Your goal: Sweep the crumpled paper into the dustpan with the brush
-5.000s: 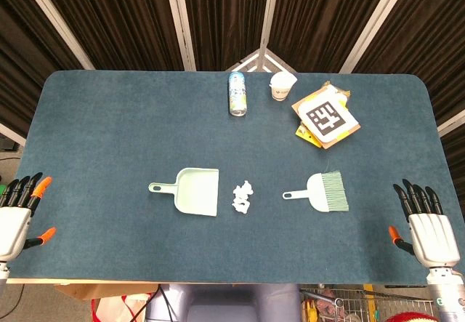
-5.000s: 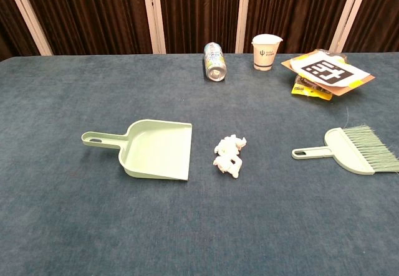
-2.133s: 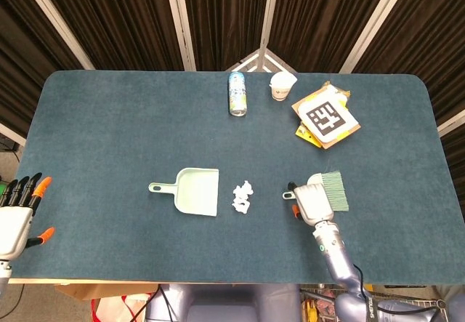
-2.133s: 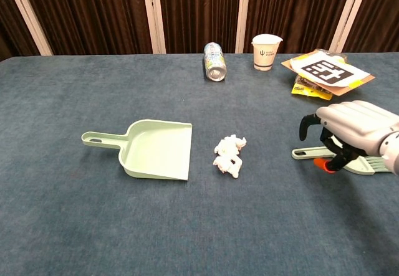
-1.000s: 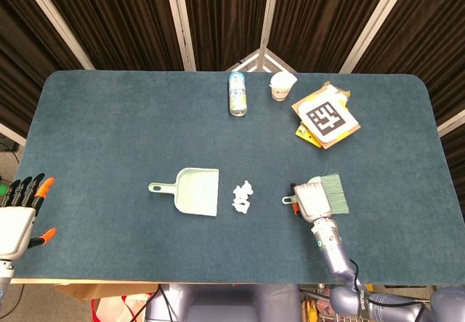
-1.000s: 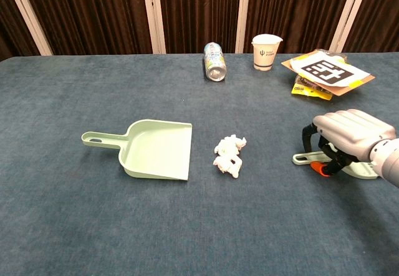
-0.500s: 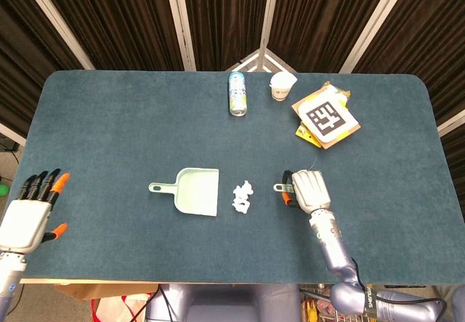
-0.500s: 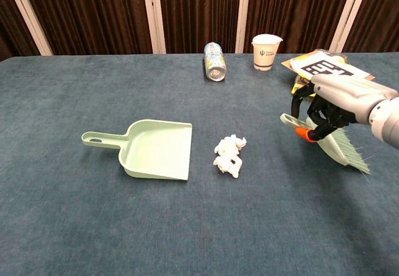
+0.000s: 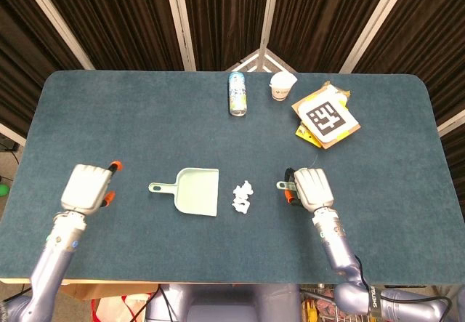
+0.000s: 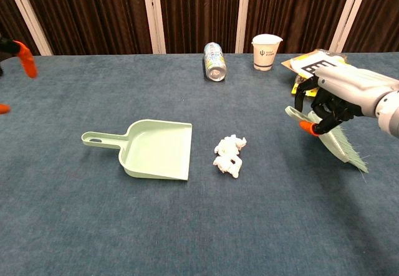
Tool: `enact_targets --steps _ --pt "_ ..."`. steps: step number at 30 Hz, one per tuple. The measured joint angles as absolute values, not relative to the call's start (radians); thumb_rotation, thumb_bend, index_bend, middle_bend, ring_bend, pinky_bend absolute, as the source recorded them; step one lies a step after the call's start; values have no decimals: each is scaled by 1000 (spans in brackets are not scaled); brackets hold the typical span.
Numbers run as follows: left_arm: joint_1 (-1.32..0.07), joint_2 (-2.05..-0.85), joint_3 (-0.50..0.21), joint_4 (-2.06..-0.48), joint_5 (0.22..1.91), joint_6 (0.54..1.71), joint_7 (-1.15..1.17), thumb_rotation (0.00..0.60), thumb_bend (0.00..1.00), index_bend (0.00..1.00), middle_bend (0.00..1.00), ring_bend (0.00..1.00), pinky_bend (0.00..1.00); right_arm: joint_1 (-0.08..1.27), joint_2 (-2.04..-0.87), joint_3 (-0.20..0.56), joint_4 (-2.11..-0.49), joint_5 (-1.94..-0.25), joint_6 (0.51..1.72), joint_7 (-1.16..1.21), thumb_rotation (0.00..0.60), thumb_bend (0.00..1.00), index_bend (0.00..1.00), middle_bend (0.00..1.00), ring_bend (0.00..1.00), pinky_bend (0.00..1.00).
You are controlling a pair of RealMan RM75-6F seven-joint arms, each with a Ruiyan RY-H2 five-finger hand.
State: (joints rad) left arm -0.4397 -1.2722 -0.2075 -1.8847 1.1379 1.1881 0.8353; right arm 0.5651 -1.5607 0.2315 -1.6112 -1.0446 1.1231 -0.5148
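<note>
While the fingers [image 10: 312, 104] of the right hand [image 10: 340, 95] are curled around the handle of the brush [image 10: 340, 144], the brush is held lifted off the bench [image 10: 187, 226], its handle end pointing left and its pale green bristles slanting down and to the right in the chest view. In the head view the right hand [image 9: 311, 188] covers most of the brush, and only the handle tip is seen sticking out at its left side.

The left hand [image 9: 86, 188] is seen in the head view above the left part of the bench, well apart from the dustpan [image 9: 192, 191]; nothing is held in it, and its orange-tipped fingers are seen at its right edge, though how far they are spread cannot be told. In the chest view only orange fingertips [image 10: 25, 58] are caught at the left edge.

The dustpan [image 10: 153, 148] is laid flat near the middle of the bench, its handle pointing left and its open mouth facing right. The crumpled paper [image 10: 229, 155] is found just beside that mouth, not touching it, between the dustpan and the brush.

Along the far edge, a can [image 10: 214, 61] lying on its side, an upright paper cup [image 10: 264, 52] and a marker card [image 9: 325, 115] resting on yellow packets are seen.
</note>
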Motion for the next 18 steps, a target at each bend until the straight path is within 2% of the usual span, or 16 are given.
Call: enact_targets --steps 6,12,18 --pt "-538 -1370 -233 -1892 888 1176 1018 600 362 391 972 954 1000 568 -1534 231 -1603 -1041 1119 -498 600 472 813 851 840 760" --pt "-661 -1516 -244 -1867 648 1220 1166 600 391 384 975 958 1000 571 -1515 226 -1603 -1043 1117 -483 600 472 813 851 840 760" --pt "-759 -1627 -237 -1796 567 1281 1225 600 413 385 975 958 1000 574 -1506 220 -1605 -1044 1122 -481 600 472 813 851 840 760"
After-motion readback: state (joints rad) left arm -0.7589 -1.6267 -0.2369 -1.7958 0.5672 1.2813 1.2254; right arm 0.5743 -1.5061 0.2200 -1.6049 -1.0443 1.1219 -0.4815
